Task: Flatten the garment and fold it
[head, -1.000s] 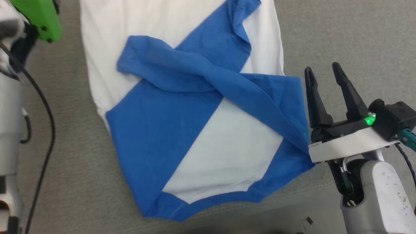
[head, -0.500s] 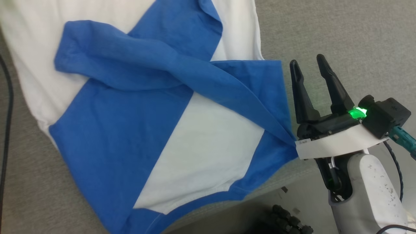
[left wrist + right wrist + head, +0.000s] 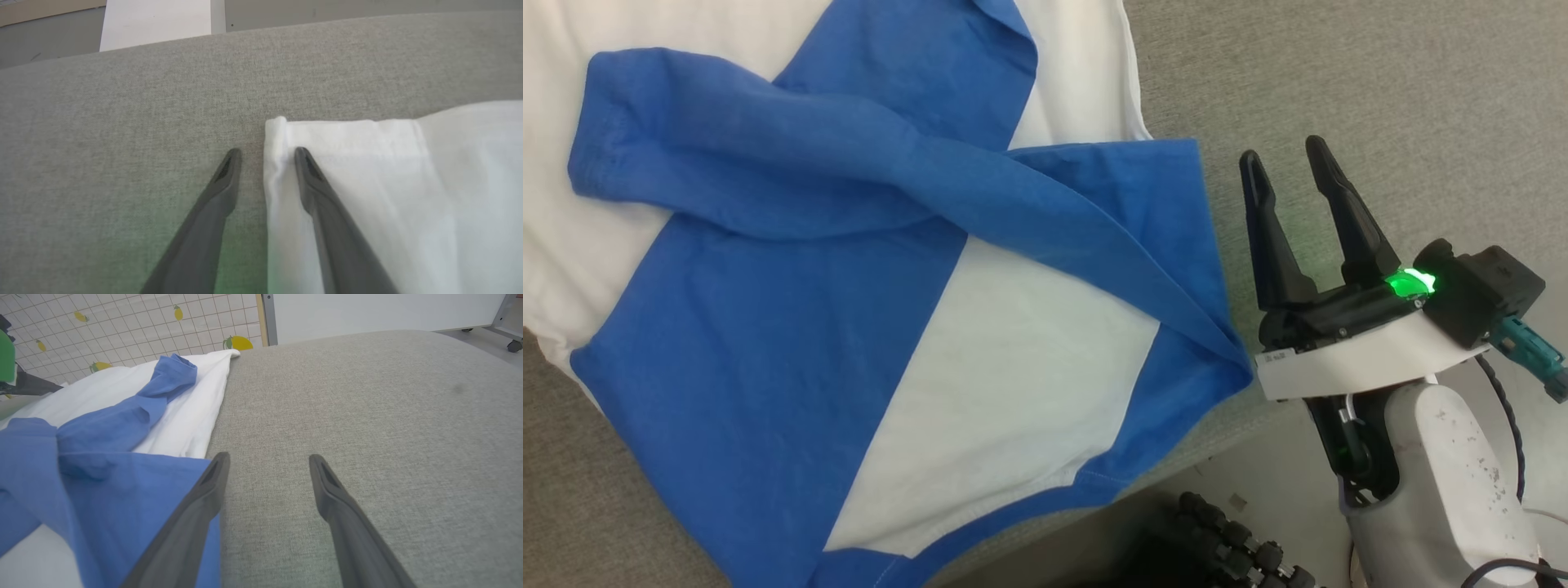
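The garment (image 3: pixel 980 376), a white shirt with blue raglan sleeves, lies spread on the grey surface (image 3: pixel 1339 82). One blue sleeve (image 3: pixel 768 163) is folded diagonally across its chest. My right gripper (image 3: pixel 1282 163) stands open just right of the shirt's blue sleeve edge (image 3: pixel 1201 212), holding nothing. In the right wrist view that gripper (image 3: pixel 267 459) hovers over bare grey fabric, with its left finger beside the blue cloth (image 3: pixel 102 490). My left gripper (image 3: pixel 267 153) is open and straddles the white hem corner (image 3: pixel 278 126) of the garment.
The grey padded surface (image 3: pixel 367 416) has free room to the right of the shirt. Its front edge (image 3: pixel 1176 478) drops to the floor, where a dark ribbed part (image 3: pixel 1241 547) shows. A tiled wall with lemon prints (image 3: pixel 122 326) stands beyond.
The head camera has swung right, so the shirt sits further left in the picture and the left arm has left it. The right gripper stays open beside the sleeve edge.
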Robot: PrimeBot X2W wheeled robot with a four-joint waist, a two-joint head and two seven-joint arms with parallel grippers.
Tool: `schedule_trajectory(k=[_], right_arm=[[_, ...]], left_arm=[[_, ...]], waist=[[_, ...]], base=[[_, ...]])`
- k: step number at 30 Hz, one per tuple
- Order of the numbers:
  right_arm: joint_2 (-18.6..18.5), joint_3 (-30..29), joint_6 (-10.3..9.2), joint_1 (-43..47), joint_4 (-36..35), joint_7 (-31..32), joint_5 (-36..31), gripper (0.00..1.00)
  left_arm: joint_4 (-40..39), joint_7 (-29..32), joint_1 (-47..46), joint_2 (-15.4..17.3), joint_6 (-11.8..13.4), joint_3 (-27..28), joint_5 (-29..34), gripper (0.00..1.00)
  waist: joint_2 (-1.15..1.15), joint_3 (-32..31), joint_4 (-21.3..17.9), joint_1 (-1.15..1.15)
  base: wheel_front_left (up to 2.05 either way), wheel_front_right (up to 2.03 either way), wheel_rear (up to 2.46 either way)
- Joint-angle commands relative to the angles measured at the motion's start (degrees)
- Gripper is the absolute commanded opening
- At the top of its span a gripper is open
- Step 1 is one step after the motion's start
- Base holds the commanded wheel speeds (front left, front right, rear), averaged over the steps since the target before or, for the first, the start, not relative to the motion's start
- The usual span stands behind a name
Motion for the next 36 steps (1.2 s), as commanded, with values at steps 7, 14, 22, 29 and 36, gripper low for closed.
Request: schedule_trajectory(k=[7,14,22,29,36], right_arm=[[0.1,0.2,-0.09,-3.9,-0.8,0.4,-1.4,1.0],[0.1,-2.0,-0.09,-11.9,0.4,4.7,-3.3,1.0],[0.1,-8.0,-0.09,-34.7,15.4,17.1,-4.5,1.0],[0.1,-15.5,-0.09,-52.1,33.8,27.5,-12.6,1.0],[0.1,-27.7,-0.09,-62.1,43.1,38.8,-26.6,1.0]], left_arm=[[-1.3,-4.3,3.1,-0.4,-1.0,-0.1,-1.5,0.0],[-1.2,-13.3,3.5,-3.1,-3.6,0.1,-3.9,0.0],[0.0,-23.0,2.0,-8.3,-7.6,-2.2,-5.5,0.0],[2.9,-27.7,-0.8,-13.8,-9.6,-4.1,-7.0,0.0],[4.5,-30.9,-2.9,-17.4,-11.2,-5.5,-8.0,0.0]], waist=[[0.0,-0.6,1.8,0.0],[0.0,-2.1,4.8,0.0],[0.0,-2.0,11.6,0.0],[0.0,-0.1,18.2,0.0],[0.0,2.4,23.0,0.0]], base=[[0.0,0.0,0.0],[0.0,0.0,0.0],[0.0,0.0,0.0],[0.0,0.0,0.0],[0.0,0.0,0.0]])
